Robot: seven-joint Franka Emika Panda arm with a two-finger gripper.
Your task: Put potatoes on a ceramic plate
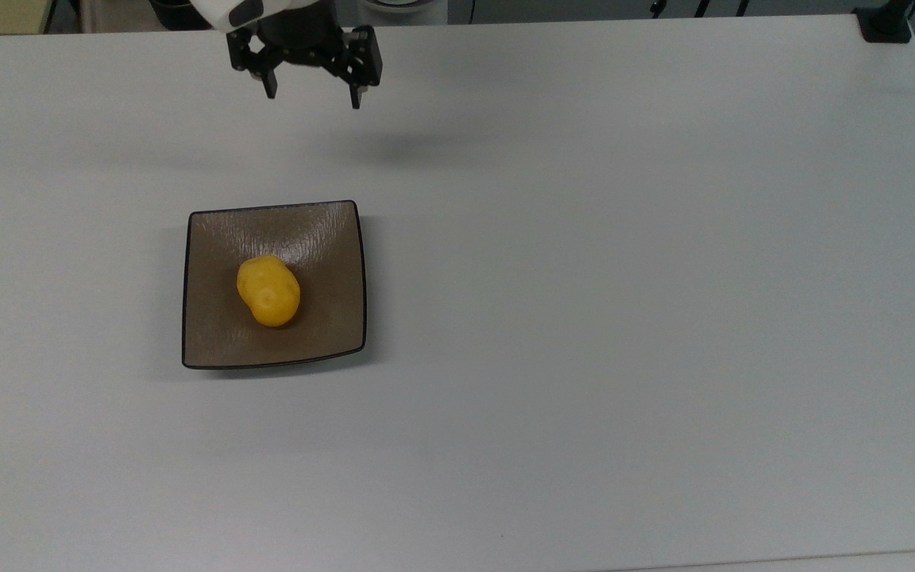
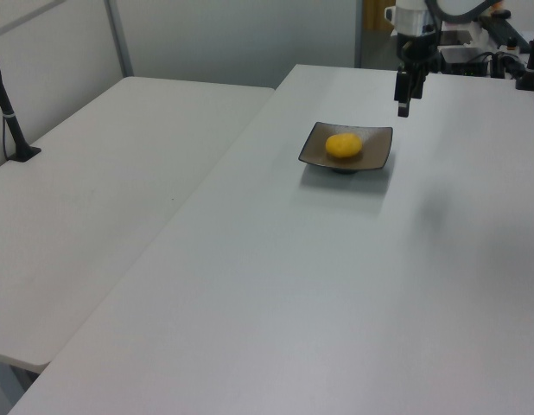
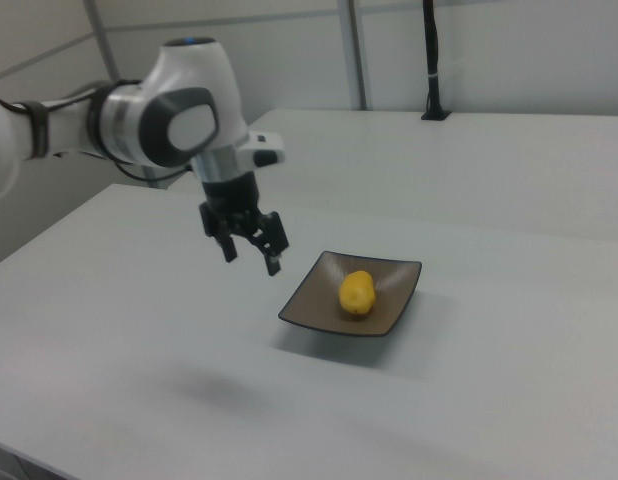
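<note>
The broad white table is carrying the square, glossy brown ceramic plate, which is sitting well toward nine o'clock in the top view. The white robot arm's black two-finger gripper is hanging at about twelve o'clock from the plate, well apart from it, fingers spread and gripping nothing. The smooth, bright yellow potato is lying near the plate's middle. The placing is looking done; nothing appears to be remaining.
</note>
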